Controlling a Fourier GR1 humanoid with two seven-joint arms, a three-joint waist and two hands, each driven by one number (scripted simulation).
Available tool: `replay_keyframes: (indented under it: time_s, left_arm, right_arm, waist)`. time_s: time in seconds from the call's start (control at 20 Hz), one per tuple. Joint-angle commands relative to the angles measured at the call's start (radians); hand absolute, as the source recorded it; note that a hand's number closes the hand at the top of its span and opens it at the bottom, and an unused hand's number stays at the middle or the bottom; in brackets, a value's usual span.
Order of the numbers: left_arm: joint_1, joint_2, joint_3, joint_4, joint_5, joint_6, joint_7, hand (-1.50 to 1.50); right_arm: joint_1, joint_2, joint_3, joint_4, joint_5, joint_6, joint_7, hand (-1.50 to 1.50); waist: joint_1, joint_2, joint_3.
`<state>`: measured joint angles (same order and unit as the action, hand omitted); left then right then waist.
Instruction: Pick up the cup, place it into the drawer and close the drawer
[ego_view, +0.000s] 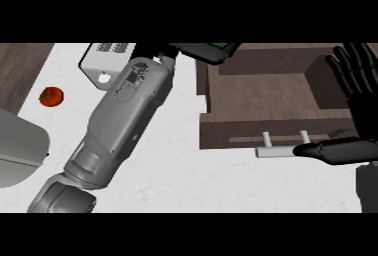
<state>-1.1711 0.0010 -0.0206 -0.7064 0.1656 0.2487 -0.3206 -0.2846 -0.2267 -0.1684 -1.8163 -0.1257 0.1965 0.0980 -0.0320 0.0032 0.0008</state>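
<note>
the drawer (277, 102) stands open on the white bench (184, 170), its handle (277, 150) at the front. the left hand (203, 51) reaches over the drawer's back left corner, fingers curled round a green cup (220, 45), mostly hidden. the right hand (354, 100) is spread upright at the drawer's right side, thumb touching the handle. a tomato (52, 96) lies well left of the drawer.

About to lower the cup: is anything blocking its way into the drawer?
Nothing visible does. The left hand holds the cup over the drawer's far left corner, and the drawer's inside shows bare. The open right hand stands along its right wall, thumb by the handle, off the cup's path.
</note>
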Motion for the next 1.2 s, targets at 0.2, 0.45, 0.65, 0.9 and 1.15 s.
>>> replay_keyframes:
  time_s: [0.2,0.45,0.65,0.9,1.15]
  left_arm:
    - [-0.185,-0.001,-0.1,0.282,0.06,0.109,0.082,1.5]
    - [-0.211,-0.001,-0.188,0.384,0.097,0.087,0.118,1.5]
    - [-0.162,-0.001,-0.273,0.424,0.107,0.009,0.127,1.5]
    - [-0.135,-0.001,-0.337,0.418,0.135,0.018,0.113,-1.5]
    - [-0.12,-0.001,-0.294,0.374,0.241,0.018,0.065,-1.5]
  right_arm:
    - [-0.013,0.008,0.015,0.007,0.012,0.006,-0.035,-1.5]
    - [-0.04,0.016,0.033,0.004,0.004,0.009,-0.023,-1.5]
    - [-0.095,0.009,0.031,0.042,-0.008,0.02,-0.023,-1.5]
    - [-0.107,0.026,0.065,0.046,-0.015,0.039,-0.031,-1.5]
    - [-0.123,0.038,0.106,0.051,-0.076,0.107,-0.024,-1.5]
  waist:
    - [-0.038,0.014,0.001]
    - [-0.092,0.026,0.002]
    - [-0.114,0.036,0.002]
    - [-0.169,0.046,0.002]
    - [-0.185,0.052,0.001]
